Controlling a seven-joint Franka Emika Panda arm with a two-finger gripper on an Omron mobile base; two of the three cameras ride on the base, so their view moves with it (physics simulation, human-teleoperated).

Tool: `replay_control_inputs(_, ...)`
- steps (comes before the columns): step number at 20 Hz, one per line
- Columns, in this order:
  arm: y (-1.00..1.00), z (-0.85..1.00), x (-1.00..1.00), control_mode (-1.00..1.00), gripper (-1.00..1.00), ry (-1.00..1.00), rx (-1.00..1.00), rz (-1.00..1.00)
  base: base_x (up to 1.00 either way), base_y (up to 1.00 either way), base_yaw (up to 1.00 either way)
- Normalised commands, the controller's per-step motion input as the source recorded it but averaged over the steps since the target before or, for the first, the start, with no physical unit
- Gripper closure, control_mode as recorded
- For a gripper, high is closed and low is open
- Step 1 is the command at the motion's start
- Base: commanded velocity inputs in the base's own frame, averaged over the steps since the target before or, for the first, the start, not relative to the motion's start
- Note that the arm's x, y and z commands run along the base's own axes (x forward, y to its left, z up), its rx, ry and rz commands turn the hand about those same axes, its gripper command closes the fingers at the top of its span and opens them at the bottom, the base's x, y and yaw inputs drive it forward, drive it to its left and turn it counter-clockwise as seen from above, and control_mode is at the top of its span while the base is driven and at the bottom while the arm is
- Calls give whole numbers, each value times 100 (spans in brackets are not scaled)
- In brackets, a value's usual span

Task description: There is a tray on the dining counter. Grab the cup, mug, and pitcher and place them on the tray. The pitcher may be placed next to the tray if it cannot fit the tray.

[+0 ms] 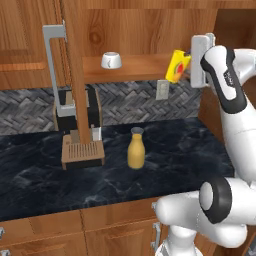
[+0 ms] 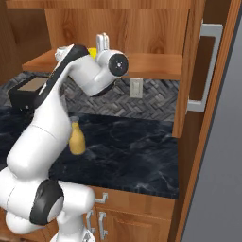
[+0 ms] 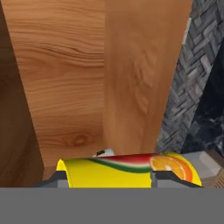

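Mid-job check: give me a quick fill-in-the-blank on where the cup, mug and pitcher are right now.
1. The cup sits tilted between the fingers of the ____.
2. The mug stands on the wooden ____.
3. The pitcher stands upright on the black marble ____.
4. The mug's colour is ____.

Missing words: gripper; shelf; counter; white.

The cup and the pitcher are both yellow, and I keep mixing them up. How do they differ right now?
The cup is small, bright yellow with a red-orange fruit mark; the pitcher is taller, mustard, bottle-shaped with a narrow grey neck. The cup is tilted, up at shelf height between the fingers of the gripper; the pitcher stands upright on the black marble counter, untouched. Both are yellow and handleless.
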Motion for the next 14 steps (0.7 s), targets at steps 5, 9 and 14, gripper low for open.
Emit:
replay_control_inputs(5,-7,0,-85,-100,100,0,0,0,0,0,0)
replay_control_inputs(9,-1,-6,-75,-100,100,0,-2,0,0,0,0)
replay_control_inputs(14,0,-15,-61,-100,100,7,-6,0,0,0,0)
